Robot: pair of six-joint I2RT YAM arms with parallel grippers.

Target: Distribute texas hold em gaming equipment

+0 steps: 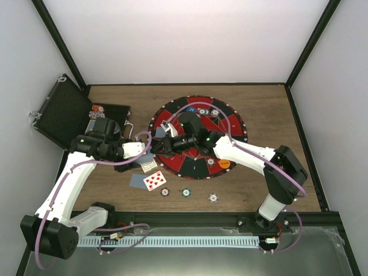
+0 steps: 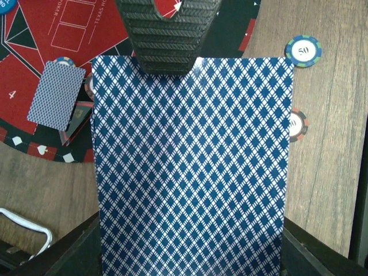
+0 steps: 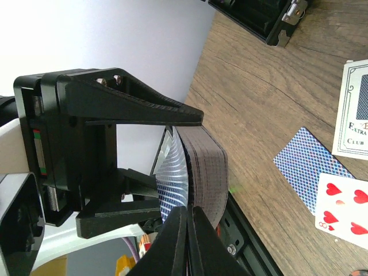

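- A wooden table (image 1: 253,184) stands between plain white walls. A round red-and-black mat (image 1: 228,118) lies at the centre of the top view, and a black case (image 1: 60,112) lies open at the upper left.
- The left gripper (image 1: 144,150) is clenched on the deck (image 3: 207,167), just left of the mat's edge in the top view. Its fingers press the cards at the two long sides.
- The right gripper (image 3: 187,227) has its fingertips pressed together at the bottom centre of its own view. They seem to pinch the free edge of the top card (image 3: 171,184), which bows away from the deck.
- A face-up card (image 1: 154,180) and a face-down card (image 1: 138,181) already lie below the mat. Three chips (image 1: 186,192) sit in a row to their right, and an orange chip (image 1: 225,163) sits on the mat.
- I judge one card to be very light, thin and springy, with a smooth, slippery face. It bends easily and the card under it may follow.
- The best hold is on the free edge, with a flat sliding pull. The deck is stiffer and wants a firm squeeze across its long sides.
- The chips look hard and flat, so I would take them across the rim.
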